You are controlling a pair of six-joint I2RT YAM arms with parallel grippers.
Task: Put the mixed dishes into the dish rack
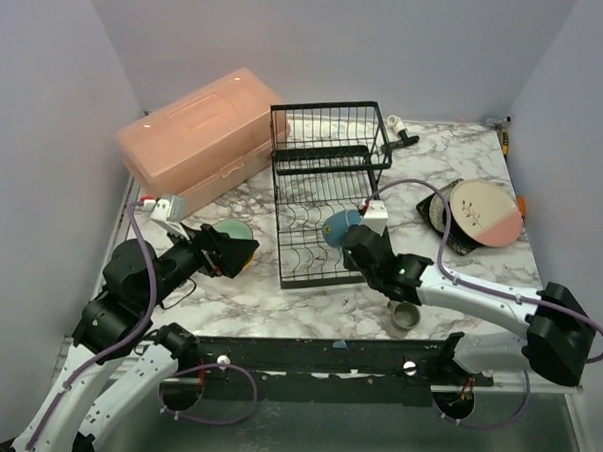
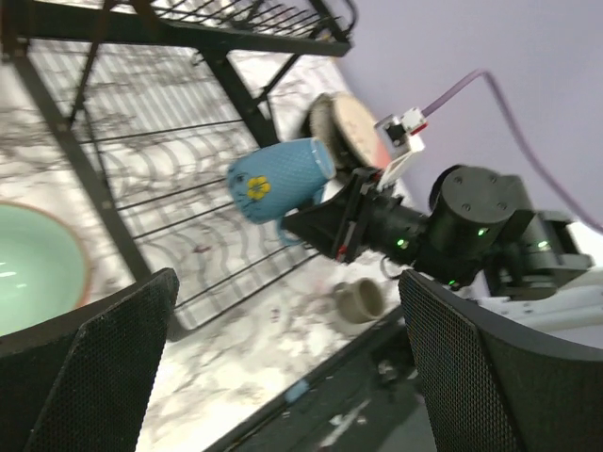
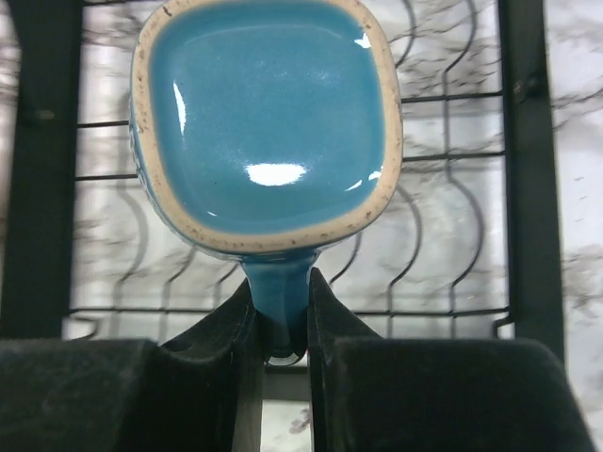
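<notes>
My right gripper (image 1: 353, 243) (image 3: 281, 315) is shut on the handle of a blue cup (image 1: 339, 226) (image 3: 268, 122) (image 2: 278, 179) with a yellow flower on its side. It holds the cup tipped over the front of the black wire dish rack (image 1: 324, 177) (image 2: 141, 141) (image 3: 528, 188). Left of the rack, my left gripper (image 1: 242, 251) (image 2: 287, 377) stands open with nothing between its fingers, just beside a mint green bowl (image 1: 233, 230) (image 2: 33, 268) on the table. An olive mug (image 1: 405, 316) (image 2: 360, 299) stands upright near the front edge.
A salmon-pink plastic box (image 1: 200, 137) fills the back left. A pink-cream plate (image 1: 485, 212) leans on a dark plate (image 1: 440, 214) to the right of the rack. A small white-and-black gadget lies by the rack's back right corner. Walls close in on both sides.
</notes>
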